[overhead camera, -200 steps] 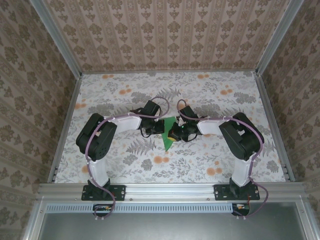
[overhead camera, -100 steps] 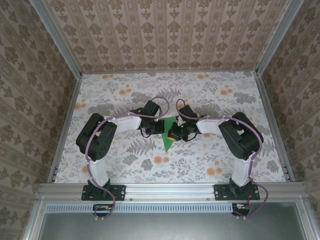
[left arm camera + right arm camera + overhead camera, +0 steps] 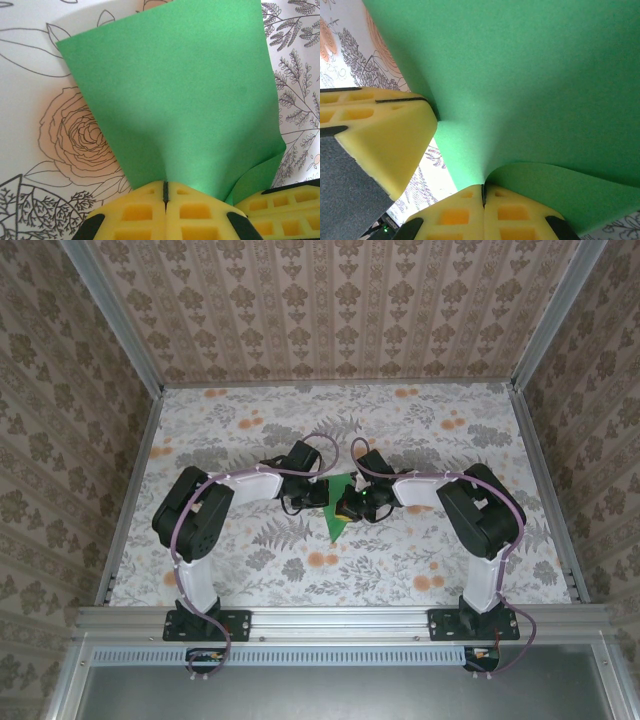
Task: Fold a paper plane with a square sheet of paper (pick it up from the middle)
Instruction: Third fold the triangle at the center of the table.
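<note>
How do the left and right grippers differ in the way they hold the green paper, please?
The left gripper pinches the green paper where it spreads nearly flat; the right gripper pinches where it curls over. From above, the left reaches in from the paper's left, the right from its right. Both are shut on it.

the top view is bright and evenly lit from above, sharp throughout, with soft, faint shadows under the arms (image 3: 240,483) on the floral table (image 3: 250,430). in the left wrist view the green paper (image 3: 175,100) is crisp and casts a pale grey shadow to its left. in the right wrist view the paper is very close, grainy and soft, shaded darker along its left edge and inside the curl at the bottom.
</note>
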Robot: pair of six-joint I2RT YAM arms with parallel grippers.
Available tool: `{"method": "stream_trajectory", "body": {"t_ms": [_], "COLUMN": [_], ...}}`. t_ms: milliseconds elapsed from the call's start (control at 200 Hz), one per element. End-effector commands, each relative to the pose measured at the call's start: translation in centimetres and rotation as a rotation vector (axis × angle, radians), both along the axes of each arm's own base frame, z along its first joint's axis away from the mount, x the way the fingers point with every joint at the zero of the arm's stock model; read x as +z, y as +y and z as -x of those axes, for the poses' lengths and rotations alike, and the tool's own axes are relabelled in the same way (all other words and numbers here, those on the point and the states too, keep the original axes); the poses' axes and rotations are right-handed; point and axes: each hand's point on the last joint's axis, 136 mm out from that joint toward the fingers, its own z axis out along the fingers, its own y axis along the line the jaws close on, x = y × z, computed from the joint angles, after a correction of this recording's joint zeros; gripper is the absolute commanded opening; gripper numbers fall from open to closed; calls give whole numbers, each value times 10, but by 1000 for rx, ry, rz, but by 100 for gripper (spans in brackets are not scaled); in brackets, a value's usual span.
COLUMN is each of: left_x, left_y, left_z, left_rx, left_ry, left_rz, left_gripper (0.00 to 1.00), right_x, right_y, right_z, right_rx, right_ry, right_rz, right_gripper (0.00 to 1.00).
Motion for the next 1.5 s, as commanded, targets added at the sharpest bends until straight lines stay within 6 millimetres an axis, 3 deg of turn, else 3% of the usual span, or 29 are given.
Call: {"method": "stream_trajectory", "body": {"t_ms": [0, 205, 365, 725, 970, 1050, 1170, 1340, 1495], "left_x": [-12, 12, 34, 44, 51, 53, 52, 42, 30], "left_y": [4, 3, 16, 44, 31, 19, 6, -4, -14], "left_z": [9, 3, -5, -5, 2, 8, 15, 21, 25], "left_rx": [-13, 18, 84, 213, 166, 109, 37, 8, -14], "left_ry": [45, 8, -42, -58, -55, -59, -66, -38, -5], "left_rz": [-38, -5, -1, 11, 96, 121, 112, 105, 98], "left_gripper": [5, 8, 12, 22, 25, 21, 10, 5, 1], "right_x": [-14, -20, -25, -30, -32, -33, -36, -39, -40], "right_y": [-2, -5, -10, -16, -20, -21, -23, -28, -28], "right_z": [6, 9, 13, 18, 19, 20, 22, 25, 26], "right_rx": [12, 14, 19, 20, 14, 11, 1, 0, 1], "right_ry": [39, 54, 64, 78, 80, 83, 97, 108, 108], "right_rz": [34, 55, 79, 112, 130, 134, 139, 162, 164], "right_gripper": [7, 12, 20, 41, 46, 43, 27, 12, 7]}}
